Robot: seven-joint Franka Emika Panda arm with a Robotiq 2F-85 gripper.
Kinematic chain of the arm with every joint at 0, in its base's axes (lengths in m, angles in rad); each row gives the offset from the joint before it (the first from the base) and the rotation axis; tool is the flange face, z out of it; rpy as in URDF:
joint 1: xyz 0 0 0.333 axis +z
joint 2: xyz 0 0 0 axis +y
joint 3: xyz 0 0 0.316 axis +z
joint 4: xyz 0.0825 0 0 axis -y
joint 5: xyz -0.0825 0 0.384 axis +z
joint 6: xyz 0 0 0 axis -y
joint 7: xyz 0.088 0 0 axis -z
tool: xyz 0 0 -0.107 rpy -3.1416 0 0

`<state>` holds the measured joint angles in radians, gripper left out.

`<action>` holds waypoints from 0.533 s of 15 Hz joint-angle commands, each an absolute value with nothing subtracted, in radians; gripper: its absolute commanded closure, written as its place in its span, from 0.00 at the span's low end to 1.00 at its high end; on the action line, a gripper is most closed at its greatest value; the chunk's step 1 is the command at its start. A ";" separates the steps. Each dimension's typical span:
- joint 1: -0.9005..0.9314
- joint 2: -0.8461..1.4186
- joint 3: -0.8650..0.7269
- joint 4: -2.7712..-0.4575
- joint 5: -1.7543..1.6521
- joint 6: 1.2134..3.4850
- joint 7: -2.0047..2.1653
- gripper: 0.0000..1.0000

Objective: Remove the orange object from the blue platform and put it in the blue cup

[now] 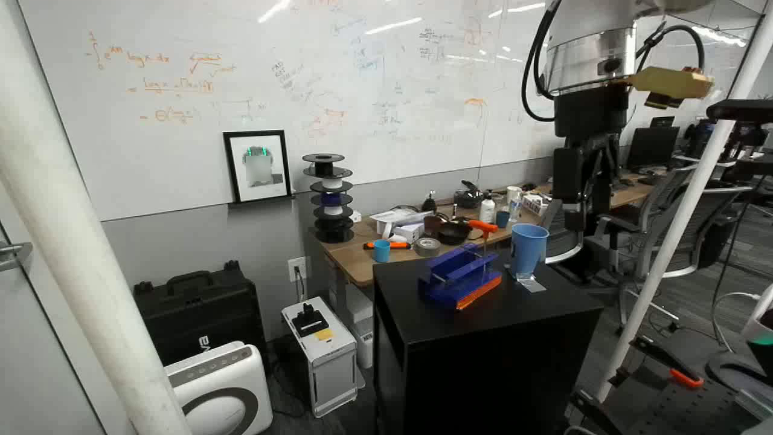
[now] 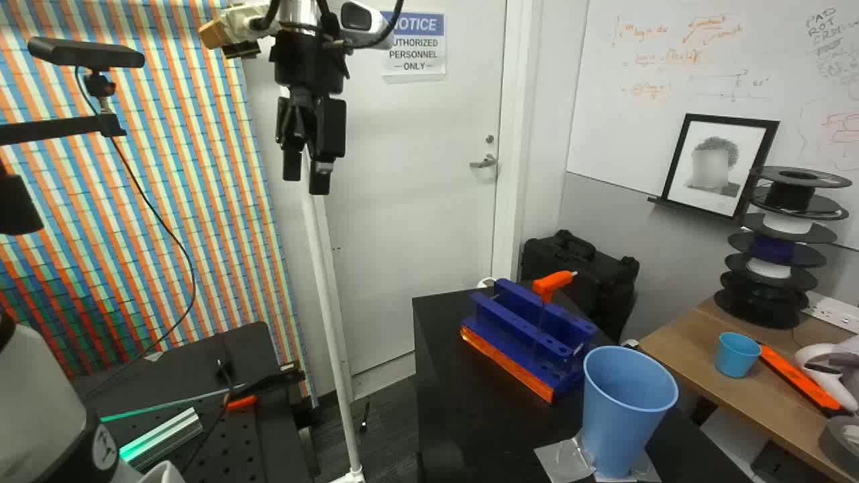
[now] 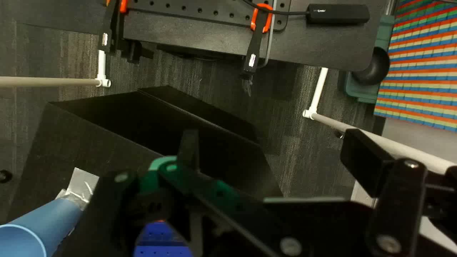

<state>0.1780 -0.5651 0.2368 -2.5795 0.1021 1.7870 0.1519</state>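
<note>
Jaws hang wide apart while an orange-handled, thin-shafted tool [image 2: 551, 284] stands upright in the blue platform [image 2: 518, 326].

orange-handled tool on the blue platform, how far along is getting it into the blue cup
Nothing looks done yet: the orange-handled tool stands in the blue platform. Nothing is in hand: the wrist view shows the jaws spread and empty. Left: grasping it and lifting it into the blue cup beside the platform.
</note>
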 commanded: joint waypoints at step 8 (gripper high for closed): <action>0.168 -0.571 0.222 -2.564 0.060 1.829 0.142 0.00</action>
<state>0.1780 -0.5655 0.2362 -2.5749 0.0995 1.7902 0.1519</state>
